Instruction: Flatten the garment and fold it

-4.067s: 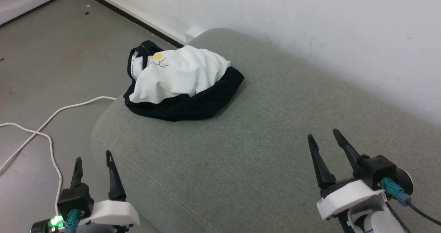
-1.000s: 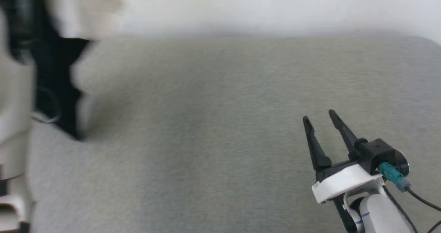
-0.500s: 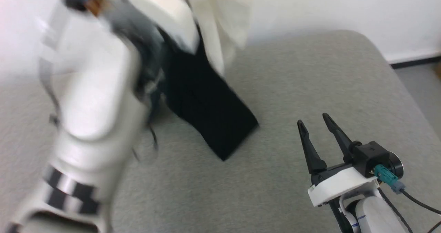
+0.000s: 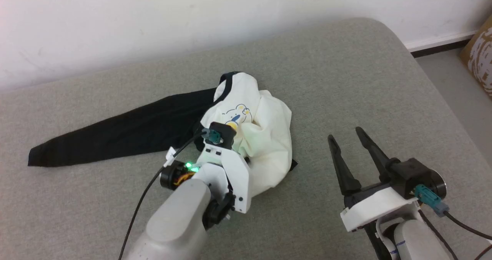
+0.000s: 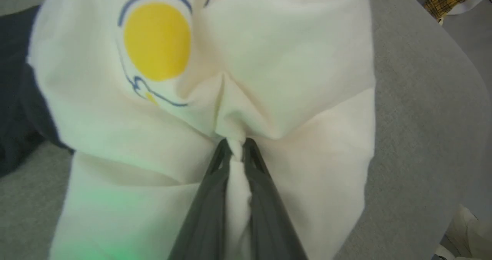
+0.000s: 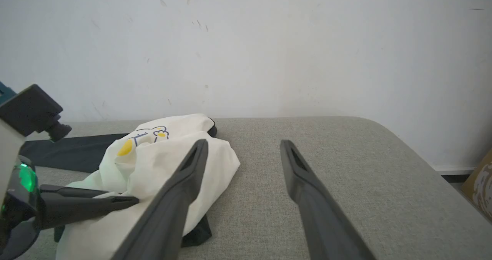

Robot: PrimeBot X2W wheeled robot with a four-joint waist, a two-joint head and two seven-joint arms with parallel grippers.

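Overhead, head view: the garment (image 4: 265, 137) lies heaped near the middle of the grey sofa seat (image 4: 365, 79). One black sleeve (image 4: 115, 135) is drawn out flat toward the seat's left end, and the white body is bunched with the chest print (image 4: 236, 115) facing up. My left gripper (image 4: 243, 157) is buried in the white cloth at the heap's near side. My right gripper (image 4: 345, 134) hovers beside the heap, toward the seat's right end, with its fingers spread and nothing between them. A brown patterned object (image 4: 478, 56), possibly a carton, stands on the floor past the seat's right end; I cannot tell what it holds.

Left wrist view: my two fingers are clamped together on a pinched fold (image 5: 235, 152) of white fabric just below the yellow dot (image 5: 157, 40), and creases radiate from the pinch.

Right wrist view: my right fingers stand wide apart above bare upholstery, with the heap just to their left. My left gripper's fingers show there, closed on white cloth.

Handling, as I judge it: the shirt is light, limp and not fragile. It will drape and fold on itself when lifted, and it will probably drag on the upholstery rather than slide. A pinch in the middle of the panel only gathers it. The shoulder seams or hem corners, one in each gripper, would spread it.
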